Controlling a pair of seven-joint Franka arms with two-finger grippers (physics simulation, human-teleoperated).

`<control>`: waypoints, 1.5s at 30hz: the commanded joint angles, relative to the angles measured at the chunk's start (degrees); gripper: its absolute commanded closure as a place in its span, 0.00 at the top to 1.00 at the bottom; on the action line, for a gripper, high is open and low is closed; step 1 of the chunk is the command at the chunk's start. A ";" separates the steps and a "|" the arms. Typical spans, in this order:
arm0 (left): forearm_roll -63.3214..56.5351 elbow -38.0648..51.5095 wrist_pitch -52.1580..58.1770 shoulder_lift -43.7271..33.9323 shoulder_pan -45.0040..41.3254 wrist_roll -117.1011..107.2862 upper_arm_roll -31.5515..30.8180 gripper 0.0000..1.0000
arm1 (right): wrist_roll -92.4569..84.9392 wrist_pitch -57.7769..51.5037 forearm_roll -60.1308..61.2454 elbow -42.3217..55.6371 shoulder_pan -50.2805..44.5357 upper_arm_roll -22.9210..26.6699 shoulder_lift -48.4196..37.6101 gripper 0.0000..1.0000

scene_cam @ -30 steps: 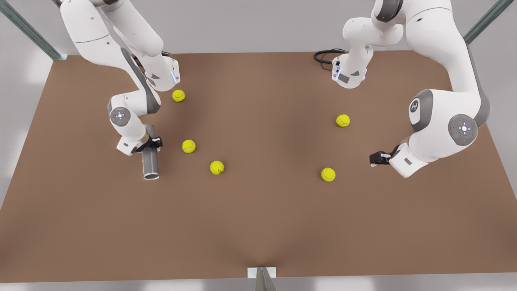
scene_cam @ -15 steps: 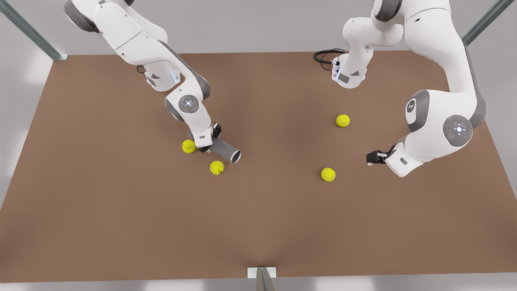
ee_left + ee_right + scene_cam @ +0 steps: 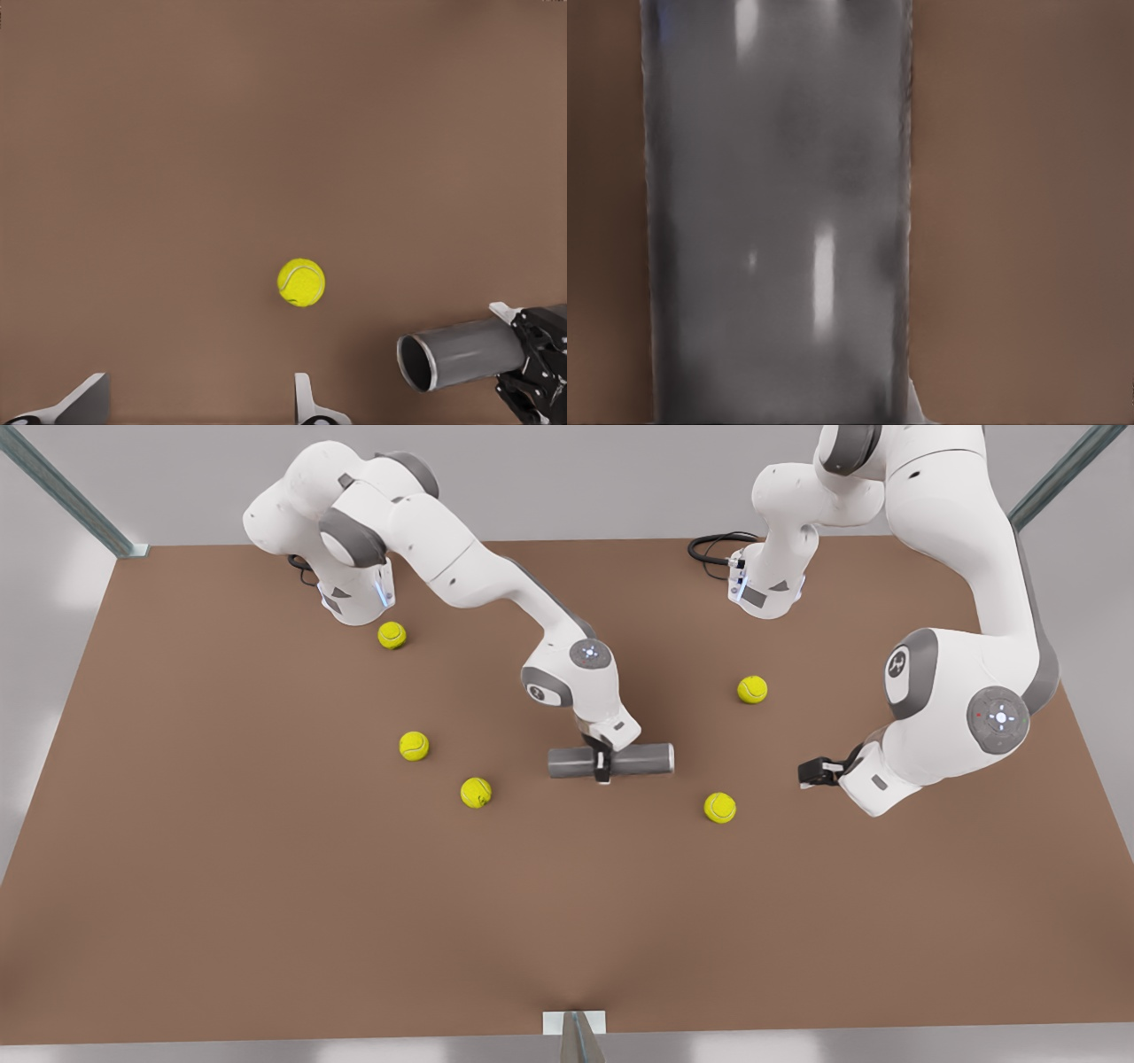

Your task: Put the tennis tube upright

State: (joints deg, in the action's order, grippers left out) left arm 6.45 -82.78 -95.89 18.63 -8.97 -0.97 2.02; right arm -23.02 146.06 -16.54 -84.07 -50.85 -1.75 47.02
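Tennis tube (image 3: 638,760) carried toward the tabletop (image 3: 266,886) middle, now level, right gripper (image 3: 603,764) clenched around its middle, left gripper (image 3: 811,772) spread open, waiting well apart.

The tube (image 3: 638,761) is dark grey with a metallic sheen; streaks of white glare run along its side in the right wrist view (image 3: 780,221), and the left wrist view shows a paler, silvery rim around its dark open mouth (image 3: 416,363). The balls (image 3: 414,746) are bright yellow-green, each with a thin pale seam curving across it (image 3: 301,282). The table (image 3: 266,921) is a flat, plain brown. Both arms (image 3: 461,567) are white with grey joints, and the grippers are black: the right gripper (image 3: 603,765) and the left gripper (image 3: 808,772). A black cable (image 3: 709,547) loops at the far edge.
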 commanded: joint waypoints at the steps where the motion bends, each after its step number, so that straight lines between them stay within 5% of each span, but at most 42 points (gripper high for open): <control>1: 0.67 -0.02 0.09 -0.08 0.00 0.00 0.00 0.99 | -0.97 0.19 -0.07 -0.21 0.05 0.00 0.00 0.73; 6: 0.67 -0.02 -0.09 0.18 -0.08 -0.09 0.00 0.99 | -2.12 0.28 -0.77 -1.01 -0.38 -0.01 1.50 0.73; 7: 0.76 -0.02 -0.09 0.27 -0.17 -0.09 0.00 0.99 | -1.68 0.28 -0.51 -0.66 -0.56 -0.09 2.20 1.00; 12: 2.26 -5.02 0.18 -2.46 0.00 -2.28 -2.46 0.99 | -1.24 0.10 0.72 -0.04 0.14 0.00 0.88 1.00; 14: 7.79 -9.15 -0.35 -5.00 0.97 -2.29 -2.99 0.99 | -1.50 -3.14 0.72 -5.13 3.04 -1.41 -8.68 1.00; 17: 25.71 -12.85 -2.10 -5.18 2.82 -2.29 -2.99 0.99 | -1.42 -16.59 3.10 -15.95 24.65 -17.75 -30.40 1.00; 24: 38.12 -15.22 -17.66 2.20 -2.10 -2.11 -5.36 0.99 | 5.16 -44.01 9.60 -12.35 64.73 -17.58 -44.47 1.00; 25: 38.12 -15.22 -17.93 2.29 -2.19 -2.11 -6.06 0.99 | 8.34 -45.42 10.13 -12.08 63.97 -13.65 -44.73 1.00; 26: 38.12 -15.31 -18.10 2.55 -2.28 -2.11 -6.41 0.99 | 14.82 -49.02 10.04 -11.73 50.98 0.75 -47.19 1.00; 33: 33.02 -17.77 -22.76 4.13 -3.69 1.23 -6.50 0.99 | 16.95 -52.81 10.39 -2.15 51.82 -1.15 -38.94 1.00; 45: 32.31 -17.42 -25.05 9.23 -1.75 10.46 -6.59 0.99 | 16.95 -54.30 13.29 -0.65 52.52 -1.06 -37.61 1.00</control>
State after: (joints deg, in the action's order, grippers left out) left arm 38.80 -100.28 -121.40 28.36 -10.72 9.68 -4.48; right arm -6.06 91.81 -3.22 -84.73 1.65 -2.81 9.67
